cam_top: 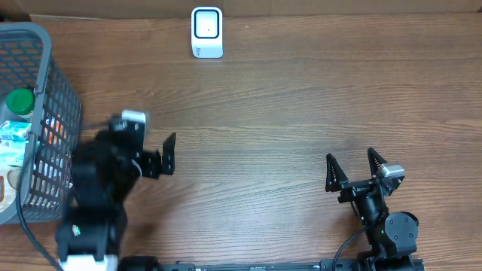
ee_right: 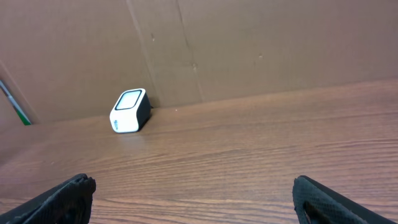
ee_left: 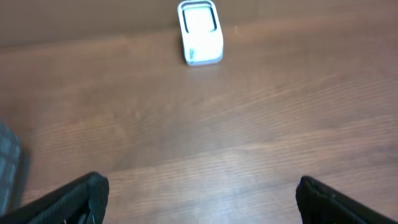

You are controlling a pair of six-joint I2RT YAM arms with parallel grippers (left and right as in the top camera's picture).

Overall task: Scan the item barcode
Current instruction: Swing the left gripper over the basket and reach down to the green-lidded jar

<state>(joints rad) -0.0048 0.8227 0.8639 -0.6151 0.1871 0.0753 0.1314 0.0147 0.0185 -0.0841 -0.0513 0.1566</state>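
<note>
Scanner: white barcode scanner (cam_top: 207, 31) at 12 o'clock, against the cardboard wall (ee_right: 249, 43).
Items: packages and a green-capped bottle (cam_top: 19, 102) in the grey wire basket (cam_top: 56, 90), 9 o'clock edge.
Left gripper (ee_left: 199, 190): 8 o'clock, beside the basket, jaws wide, empty.
Right gripper (cam_top: 352, 165): 5 o'clock, jaws wide, empty.
Open room: wood table (cam_top: 286, 113) runs from centre to 3 o'clock.
Writing: package print too blurred to read.
</note>
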